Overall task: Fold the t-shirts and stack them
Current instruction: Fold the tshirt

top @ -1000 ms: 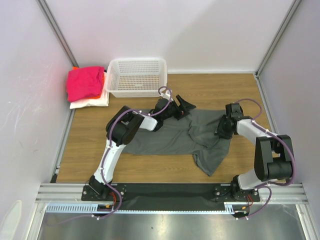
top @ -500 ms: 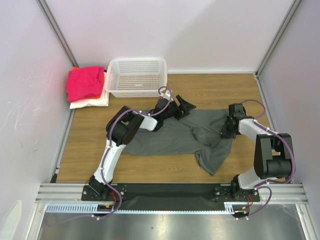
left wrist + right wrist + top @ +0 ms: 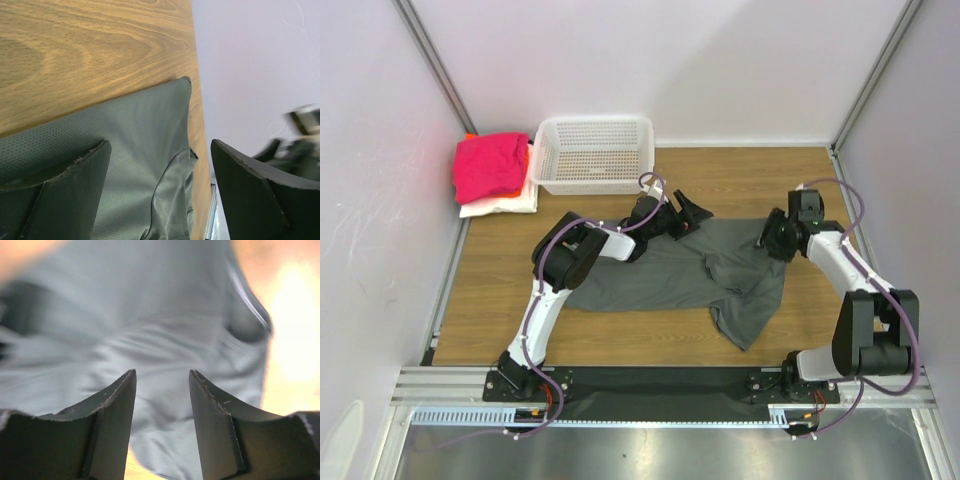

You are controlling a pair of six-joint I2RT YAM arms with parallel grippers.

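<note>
Your left pincer (image 3: 683, 216) stands spread wide, with nothing between its two dark fingers (image 3: 65, 190). It hangs over the far edge of the plain dark grey cloth t-shirt (image 3: 660, 275), about at the middle of that edge. In the left wrist view you see the grey cloth directly under the fingers, and one corner of it lies flat on the brown wooden bench (image 3: 750, 170).

Your right pincer (image 3: 775, 238) is also spread, but less wide, and it pinches nothing. It is at the far right corner of the same shirt, close over the cloth. The right wrist view is blurred, yet the gap between the two fingers is free, and behind it you see only wrinkled grey cloth.

The grey t-shirt lies in the middle of the bench, between the two arms. Its left part is spread mostly flat. Its right part is bunched with folds, and one piece of it points toward the near edge of the bench.

In the far left corner of the bench you have a small stack. The magenta-pink t-shirt (image 3: 490, 165) is on top, a strip of the orange t-shirt (image 3: 527, 160) shows under it, and the white t-shirt (image 3: 500, 205) is the lowest. Just beside the stack, on its right, stands the white plastic mesh basket (image 3: 595, 122). Whether the two touch, you cannot tell from above. The basket is near the far edge of the grey shirt but apart from it.
</note>
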